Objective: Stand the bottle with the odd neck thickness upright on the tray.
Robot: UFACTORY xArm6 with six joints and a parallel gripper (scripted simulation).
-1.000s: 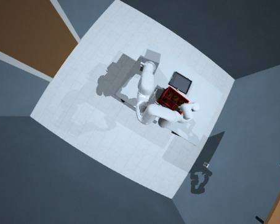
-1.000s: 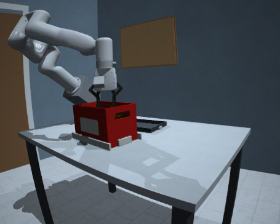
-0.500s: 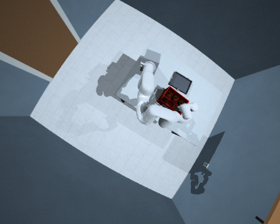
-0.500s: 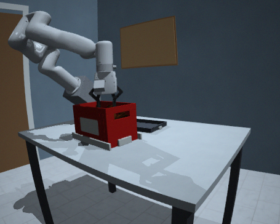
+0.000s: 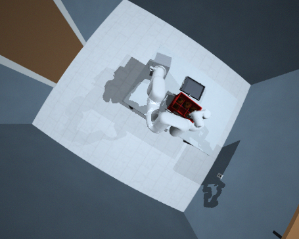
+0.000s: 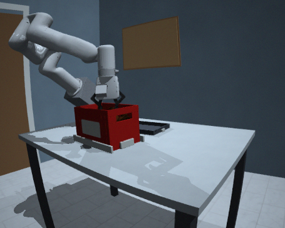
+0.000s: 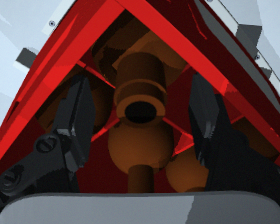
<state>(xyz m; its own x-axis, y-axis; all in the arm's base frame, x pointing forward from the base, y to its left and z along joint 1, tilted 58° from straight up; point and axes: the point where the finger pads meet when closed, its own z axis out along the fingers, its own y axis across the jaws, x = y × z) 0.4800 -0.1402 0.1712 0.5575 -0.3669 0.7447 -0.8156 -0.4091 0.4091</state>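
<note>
Spread black fingers [image 6: 109,104] flank, without pinching, a brown bottle's open neck [image 7: 140,90] in the wrist view, whereas the exterior view hides it behind the red crate's walls [image 6: 123,131] [image 7: 161,27].

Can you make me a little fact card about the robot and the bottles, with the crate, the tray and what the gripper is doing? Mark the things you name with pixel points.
crate: red, with dividers, on the table [image 5: 225,108] [image 6: 191,156]
crate contents: brown bottles; some partly hidden, so I can't count them all
tray: dark, beside the crate [image 5: 181,97] [image 6: 123,134], no bottle on it
gripper: open [image 6: 108,104] [image 7: 142,117], fingers down inside the crate
nearest bottle: mouth [image 7: 141,112] between the open fingers, not gripped
odd bottle: can't tell which
task: not finished, tray still needs its bottle
</note>
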